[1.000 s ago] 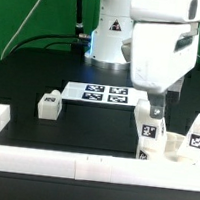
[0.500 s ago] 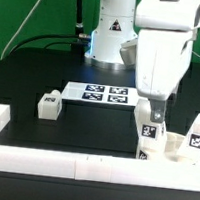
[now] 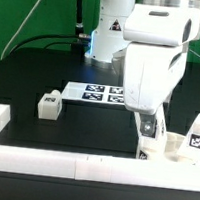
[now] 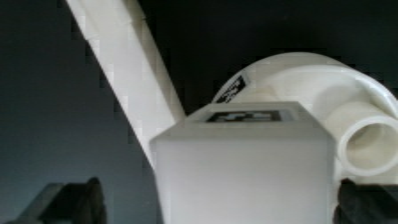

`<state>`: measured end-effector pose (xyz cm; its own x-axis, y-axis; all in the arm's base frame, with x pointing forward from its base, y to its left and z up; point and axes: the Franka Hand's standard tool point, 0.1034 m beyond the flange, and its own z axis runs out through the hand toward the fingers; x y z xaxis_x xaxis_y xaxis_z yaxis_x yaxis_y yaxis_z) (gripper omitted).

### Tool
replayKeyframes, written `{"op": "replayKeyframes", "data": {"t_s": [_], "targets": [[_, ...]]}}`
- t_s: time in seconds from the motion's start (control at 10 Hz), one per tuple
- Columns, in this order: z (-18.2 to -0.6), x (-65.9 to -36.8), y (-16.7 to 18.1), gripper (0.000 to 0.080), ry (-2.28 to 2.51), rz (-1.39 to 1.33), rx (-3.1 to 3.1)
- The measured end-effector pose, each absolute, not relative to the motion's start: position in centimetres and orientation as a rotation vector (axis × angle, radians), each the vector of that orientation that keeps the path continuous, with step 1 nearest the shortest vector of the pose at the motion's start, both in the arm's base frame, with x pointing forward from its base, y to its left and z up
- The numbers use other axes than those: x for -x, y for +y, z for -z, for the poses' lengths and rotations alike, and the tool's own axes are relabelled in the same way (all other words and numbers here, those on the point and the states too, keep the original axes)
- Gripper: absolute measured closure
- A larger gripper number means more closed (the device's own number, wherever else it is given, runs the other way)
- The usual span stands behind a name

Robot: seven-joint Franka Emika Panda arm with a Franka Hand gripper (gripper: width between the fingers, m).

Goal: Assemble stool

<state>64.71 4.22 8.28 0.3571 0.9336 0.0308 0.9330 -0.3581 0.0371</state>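
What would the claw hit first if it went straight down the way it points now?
The blocky white leg directly beneath the claw. In the wrist view its plain top sits between the open fingers, with the round seat just behind it. How much gap remains above the leg is unclear.

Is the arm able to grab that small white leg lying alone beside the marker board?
Likely yes, but not at once: nothing blocks the lone leg, yet the jaws sit around another leg on the exterior view's right.
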Motion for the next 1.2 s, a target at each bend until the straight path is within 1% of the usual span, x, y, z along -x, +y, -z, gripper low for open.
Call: {"op": "replayKeyframes", "data": {"t_s": [0.3,0.4,0.5,0.6,0.7,1.0,1.2], "targets": [[-8.24,-64.74,4.46,0.0151,1.762,-0.08,-2.582],[-8.23,-64.74,4.46,0.0264,1.762,-0.08,-2.582],[-8.21,-64.7,4.46,0.0435,1.762,-0.078,-2.583],[-8.17,-64.66,4.44,0.0435,1.762,-0.075,-2.584],[-8.14,-64.64,4.43,0.0463,1.762,-0.075,-2.584],[-8.09,-64.64,4.45,0.0463,1.703,-0.077,-2.626],[-8.02,-64.58,4.61,0.0463,1.406,-0.082,-2.815]]}}
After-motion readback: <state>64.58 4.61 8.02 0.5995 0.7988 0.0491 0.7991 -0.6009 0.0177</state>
